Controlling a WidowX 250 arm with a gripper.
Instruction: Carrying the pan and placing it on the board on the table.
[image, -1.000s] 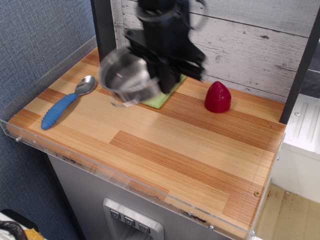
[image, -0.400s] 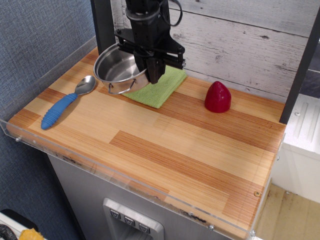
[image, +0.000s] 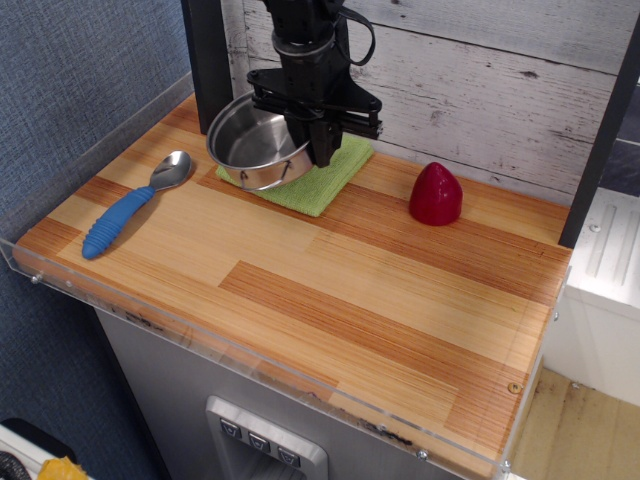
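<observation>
Since the last look, the pan (image: 258, 142) has travelled right and back, from hanging past the left edge of the board (image: 320, 175) to sitting over the board's left part, and it looks less tilted than before. From my remote view I see the gripper (image: 322, 150) coming down from above, its fingers clamped on the pan's right rim. I cannot tell whether the pan's base is touching the green cloth or hanging just above it; its left side overlaps the board's left edge. The board lies at the back of the table (image: 330, 300), close to the whitewashed plank wall (image: 480, 90). A blue-handled spoon (image: 135, 205) lies to the left, apart from the pan, and a red cone-shaped object (image: 436, 194) stands to the right of the board.
</observation>
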